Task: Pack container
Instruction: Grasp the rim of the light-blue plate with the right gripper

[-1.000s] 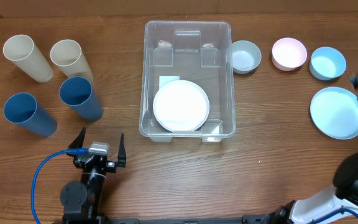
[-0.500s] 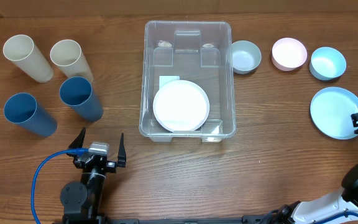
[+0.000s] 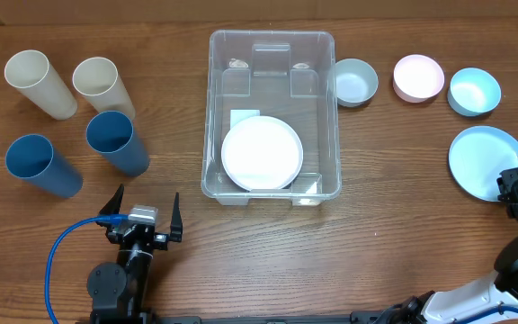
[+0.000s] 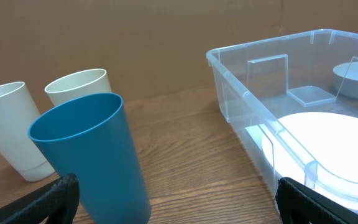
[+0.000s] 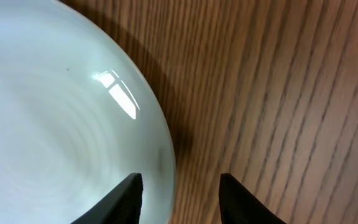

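Right end effector (image 5: 180,194) partly off-frame astride plate (image 5: 55,124)

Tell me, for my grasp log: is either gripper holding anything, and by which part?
Nothing is held. The left gripper is open and empty; the right gripper is open, straddling the light blue plate's rim without clamping it.

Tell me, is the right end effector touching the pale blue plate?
Cannot tell. Right wrist view: the right end effector straddles the plate rim; neither contact nor gap is plain.
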Robot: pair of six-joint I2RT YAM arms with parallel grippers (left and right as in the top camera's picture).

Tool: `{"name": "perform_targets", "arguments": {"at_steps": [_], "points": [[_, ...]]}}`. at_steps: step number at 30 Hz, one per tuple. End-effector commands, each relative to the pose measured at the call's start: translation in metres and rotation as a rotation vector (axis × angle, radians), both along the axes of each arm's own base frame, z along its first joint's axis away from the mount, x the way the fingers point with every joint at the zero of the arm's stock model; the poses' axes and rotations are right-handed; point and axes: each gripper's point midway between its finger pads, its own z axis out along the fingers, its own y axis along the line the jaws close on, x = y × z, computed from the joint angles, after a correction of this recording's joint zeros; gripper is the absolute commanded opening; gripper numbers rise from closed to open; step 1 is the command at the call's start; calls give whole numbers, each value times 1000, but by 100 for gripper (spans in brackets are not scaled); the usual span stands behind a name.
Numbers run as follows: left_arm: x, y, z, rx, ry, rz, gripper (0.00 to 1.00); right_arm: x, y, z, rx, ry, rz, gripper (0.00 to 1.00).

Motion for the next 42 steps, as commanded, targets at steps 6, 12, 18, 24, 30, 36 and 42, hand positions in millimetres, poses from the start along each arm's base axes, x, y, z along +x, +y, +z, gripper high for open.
{"name": "perform_targets", "arguments": {"at_steps": [6, 12, 18, 24, 30, 36, 42], "points": [[0, 0, 0, 18, -7, -5, 100, -1, 5, -11, -1, -13, 7, 42], [0, 0, 0, 18, -7, -5, 100, -1, 14, -24, 24, -42, 13, 29], [0, 0, 0, 18, -7, -5, 100, 1, 12, -23, 18, -50, 13, 4], [0, 0, 0, 18, -7, -5, 100, 17, 38, -23, 117, -106, 87, 4], [0, 0, 0, 18, -7, -5, 100, 44, 89, -13, 211, -154, 215, 4], [0, 0, 0, 18, -7, -5, 100, 76, 133, 24, 204, -244, 409, 4], [0, 0, 0, 18, -7, -5, 100, 92, 146, 91, 157, -384, 481, 4]]}}
